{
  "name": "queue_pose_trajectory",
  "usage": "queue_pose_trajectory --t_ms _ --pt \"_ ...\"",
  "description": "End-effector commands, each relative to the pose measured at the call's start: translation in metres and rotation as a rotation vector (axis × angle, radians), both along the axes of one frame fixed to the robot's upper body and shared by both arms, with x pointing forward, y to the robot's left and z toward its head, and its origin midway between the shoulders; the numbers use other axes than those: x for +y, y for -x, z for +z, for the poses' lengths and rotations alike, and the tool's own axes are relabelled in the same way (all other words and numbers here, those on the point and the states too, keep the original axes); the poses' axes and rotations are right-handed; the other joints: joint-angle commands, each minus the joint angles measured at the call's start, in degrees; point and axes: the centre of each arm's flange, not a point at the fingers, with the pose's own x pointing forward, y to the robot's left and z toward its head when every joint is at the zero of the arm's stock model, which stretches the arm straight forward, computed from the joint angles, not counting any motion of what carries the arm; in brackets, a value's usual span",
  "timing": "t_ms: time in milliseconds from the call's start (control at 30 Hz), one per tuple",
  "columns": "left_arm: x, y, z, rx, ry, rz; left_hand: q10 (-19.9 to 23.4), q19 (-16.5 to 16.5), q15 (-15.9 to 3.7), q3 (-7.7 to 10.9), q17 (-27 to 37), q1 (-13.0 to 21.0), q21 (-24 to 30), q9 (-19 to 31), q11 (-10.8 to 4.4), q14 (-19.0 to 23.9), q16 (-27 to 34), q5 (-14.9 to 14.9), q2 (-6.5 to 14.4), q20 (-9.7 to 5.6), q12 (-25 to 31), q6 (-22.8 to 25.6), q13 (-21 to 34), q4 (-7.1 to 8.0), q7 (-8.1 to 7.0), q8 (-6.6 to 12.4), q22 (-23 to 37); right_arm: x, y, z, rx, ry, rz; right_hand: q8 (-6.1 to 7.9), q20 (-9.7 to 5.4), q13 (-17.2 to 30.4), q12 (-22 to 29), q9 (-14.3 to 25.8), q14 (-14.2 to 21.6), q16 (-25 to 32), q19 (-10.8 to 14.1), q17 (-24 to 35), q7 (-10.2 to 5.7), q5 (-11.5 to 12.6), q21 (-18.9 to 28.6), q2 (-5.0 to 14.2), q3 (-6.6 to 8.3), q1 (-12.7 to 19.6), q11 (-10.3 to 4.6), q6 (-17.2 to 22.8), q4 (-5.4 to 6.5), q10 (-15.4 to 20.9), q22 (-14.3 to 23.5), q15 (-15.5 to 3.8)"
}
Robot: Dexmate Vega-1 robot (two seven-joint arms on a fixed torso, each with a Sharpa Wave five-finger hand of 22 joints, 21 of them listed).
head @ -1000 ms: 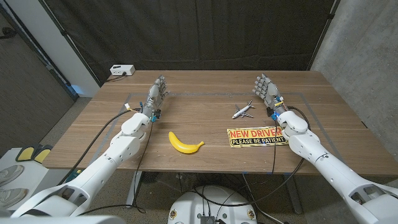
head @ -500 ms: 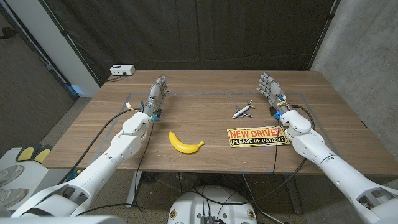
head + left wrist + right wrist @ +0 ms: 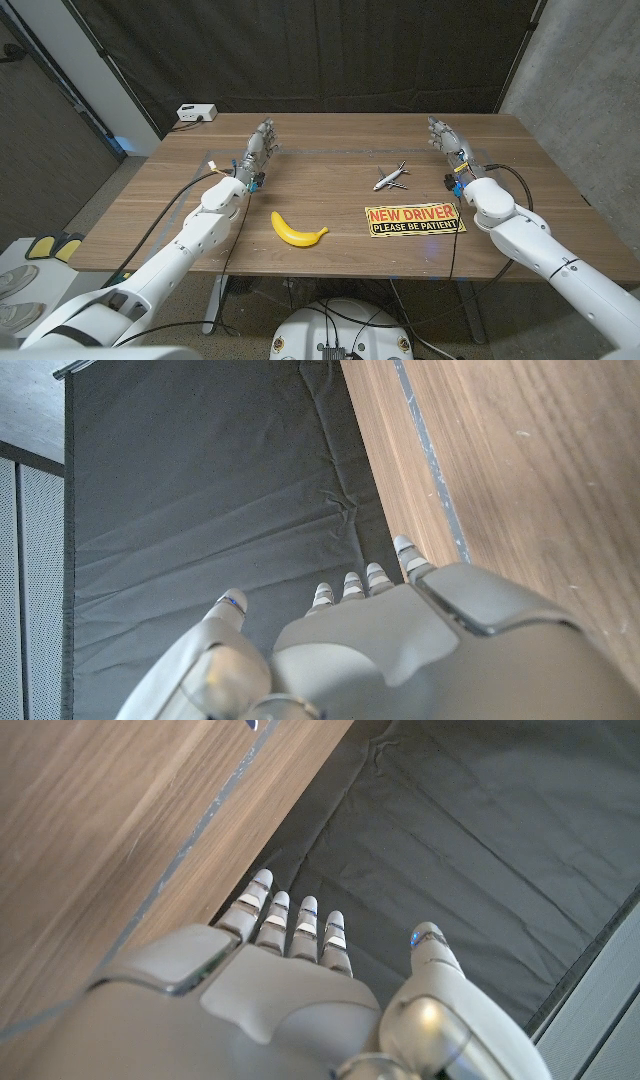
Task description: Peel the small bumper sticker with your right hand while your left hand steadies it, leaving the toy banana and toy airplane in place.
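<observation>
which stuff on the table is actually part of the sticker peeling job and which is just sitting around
Part of the job:
bumper sticker
right hand
left hand
toy banana and toy airplane, to be left in place

Just lying about:
white box at the table's far left corner

White rounded shells are covering both arms, with black cables running along them. The grey-silver left hand (image 3: 258, 148) and right hand (image 3: 447, 143) are showing pale segmented fingers (image 3: 297, 929).

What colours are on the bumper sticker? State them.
The bumper sticker is yellow with red "NEW DRIVER" lettering above a black band with yellow text; clearest in the head view.
</observation>
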Motion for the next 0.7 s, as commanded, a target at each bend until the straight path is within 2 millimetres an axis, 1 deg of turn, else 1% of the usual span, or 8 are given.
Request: queue_pose_trajectory --t_ms 33,367,533,600,700 --pt "-0.011 -0.008 0.005 0.0 -0.029 -0.043 -1.33 -0.29 -0.03 0.38 0.12 0.06 -0.05 0.15 0.18 -1.82 0.42 0.2 1.75 0.07 0.43 -0.01 0.2 -0.03 0.08 0.32 0.23 0.01 0.044 0.002 -0.003 0.162 -0.181 0.44 -0.08 0.04 0.36 0.11 0.71 0.56 0.67 0.12 -0.07 0.31 0.49 0.01 0.14 0.85 -0.09 0.67 -0.49 0.64 0.19 0.01" --pt "-0.018 -0.015 0.009 -0.003 -0.05 -0.08 -1.05 -0.21 0.07 0.38 0.12 0.05 -0.12 0.16 0.28 -1.75 0.43 0.21 1.73 0.18 0.53 0.36 0.2 -0.06 0.17 0.42 0.24 0.02 0.08 -0.003 0.013 0.276 -0.332 0.6 -0.09 0.03 0.35 0.11 1.08 0.65 0.71 0.08 -0.11 0.31 0.48 0.02 0.32 1.44 -0.18 1.19 -0.83 0.73 0.17 -0.33" --pt "-0.023 -0.019 0.012 -0.005 -0.065 -0.099 -0.89 -0.11 0.14 0.38 0.11 0.05 -0.13 0.17 0.22 -1.64 0.46 0.21 1.73 0.23 0.59 0.52 0.21 -0.06 0.25 0.46 0.24 0.025 0.096 -0.004 0.028 0.336 -0.41 1.0 -0.07 0.03 0.57 0.12 1.47 0.72 0.89 0.05 -0.11 0.33 0.52 0.05 0.52 2.08 -0.59 2.42 -1.13 1.44 0.15 -0.54" --pt "-0.025 -0.02 0.013 -0.005 -0.07 -0.106 -0.85 -0.11 0.13 0.38 0.11 0.05 -0.15 0.18 0.18 -1.62 0.47 0.21 1.72 0.22 0.6 0.56 0.21 -0.07 0.24 0.46 0.24 0.027 0.101 -0.006 0.035 0.353 -0.436 1.14 -0.09 0.03 0.73 0.12 1.8 0.81 1.09 0.03 -0.06 0.33 0.58 -0.03 0.57 2.37 -0.47 2.95 -1.28 1.96 0.14 -0.69" --pt "-0.028 -0.022 0.015 -0.005 -0.077 -0.117 -0.76 -0.09 0.12 0.38 0.11 0.05 -0.16 0.18 0.31 -1.61 0.46 0.21 1.72 0.21 0.63 0.61 0.21 -0.07 0.25 0.47 0.24 0.029 0.108 -0.008 0.048 0.381 -0.474 1.12 -0.04 0.03 0.63 0.13 2.04 0.86 1.19 0.02 0.0 0.33 0.59 -0.16 0.59 2.61 -0.89 3.06 -1.41 1.83 0.13 -0.77"
